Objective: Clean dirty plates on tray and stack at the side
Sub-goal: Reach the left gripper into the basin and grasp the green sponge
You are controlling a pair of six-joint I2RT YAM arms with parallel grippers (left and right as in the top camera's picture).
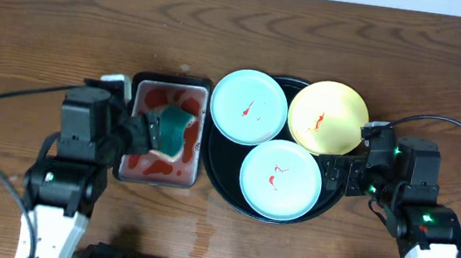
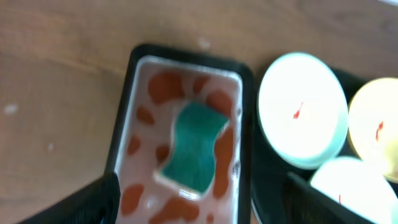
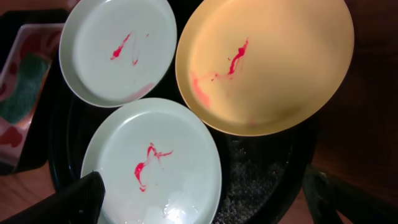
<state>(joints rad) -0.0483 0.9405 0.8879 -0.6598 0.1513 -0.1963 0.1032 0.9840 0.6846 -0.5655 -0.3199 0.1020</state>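
Though released and empty, right gripper (image 1: 331, 175) just beside nearest aqua plate (image 1: 281, 179) on tray (image 1: 219, 165).

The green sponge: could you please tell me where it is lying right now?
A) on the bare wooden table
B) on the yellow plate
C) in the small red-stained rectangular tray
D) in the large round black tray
C, since the green sponge rests inside the small red-stained rectangular tray, which sits beside the large round black tray.
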